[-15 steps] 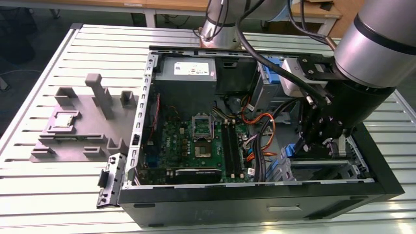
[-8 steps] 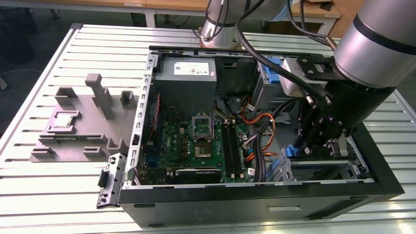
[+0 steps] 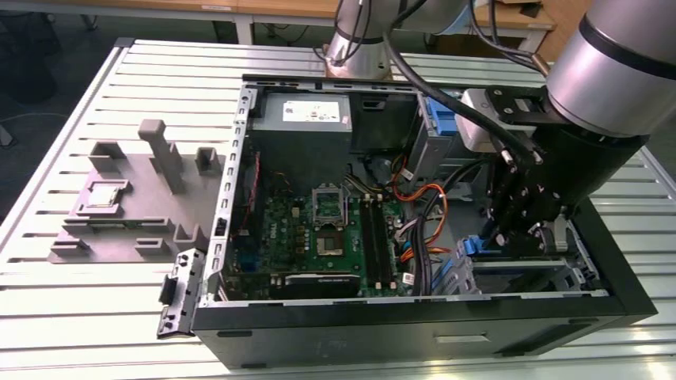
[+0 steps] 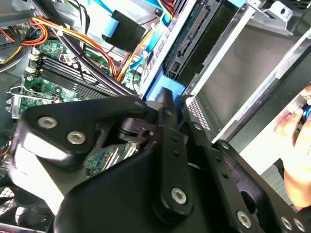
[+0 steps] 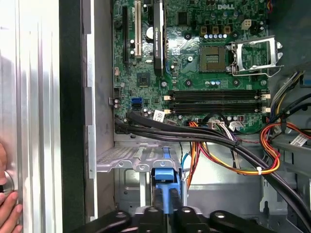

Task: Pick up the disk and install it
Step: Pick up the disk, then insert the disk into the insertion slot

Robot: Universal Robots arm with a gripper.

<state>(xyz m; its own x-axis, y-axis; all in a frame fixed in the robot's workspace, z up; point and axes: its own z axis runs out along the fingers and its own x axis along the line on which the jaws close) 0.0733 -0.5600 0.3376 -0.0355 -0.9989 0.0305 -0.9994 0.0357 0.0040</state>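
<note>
The disk [image 3: 471,247] sits at the mouth of the metal drive cage [image 3: 549,273] in the open computer case, at the exterior view's lower right. Its blue carrier bracket [image 5: 165,177] shows in both wrist views, with the connector edge and dark underside [image 4: 197,34] running into the cage. My gripper [image 3: 518,241] hangs straight over it. The fingers [image 5: 158,206] are closing on both sides of the blue bracket tab [image 4: 164,90], but the gripper [image 5: 165,208] is not yet shut on the disk. The disk's label is hidden.
The case [image 3: 423,328] lies open on a slatted table. Orange, black and blue cables [image 3: 423,210] run beside the cage, with the motherboard [image 3: 317,229] and power supply [image 3: 306,115] beyond. A grey fixture [image 3: 138,206] stands at the exterior view's left. A person's hand [image 4: 296,145] rests outside the case [image 5: 7,206].
</note>
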